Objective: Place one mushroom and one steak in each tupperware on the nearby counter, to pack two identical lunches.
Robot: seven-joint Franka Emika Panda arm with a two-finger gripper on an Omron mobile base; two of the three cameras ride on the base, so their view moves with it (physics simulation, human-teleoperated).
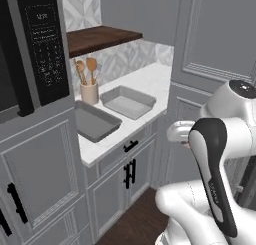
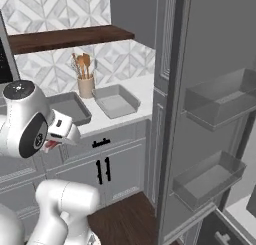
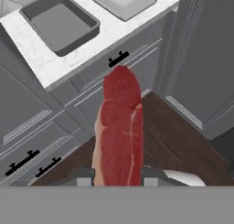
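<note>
1. Closest in the hand view, the gripper has its jaws drawn in narrow and clamped on a steak, one finger on each side.
2. That steak is red with a white marbling streak; it is held between the fingers and sticks out past them, above the dark wood floor in front of the cabinets.
3. Beyond it is a grey cabinet drawer with a black handle, under the counter edge.
4. On the white counter lie two grey tupperware trays: the near-left one and the far-right one, close together but apart.
5. Just behind the trays stands a beige pot of wooden spoons.
</note>
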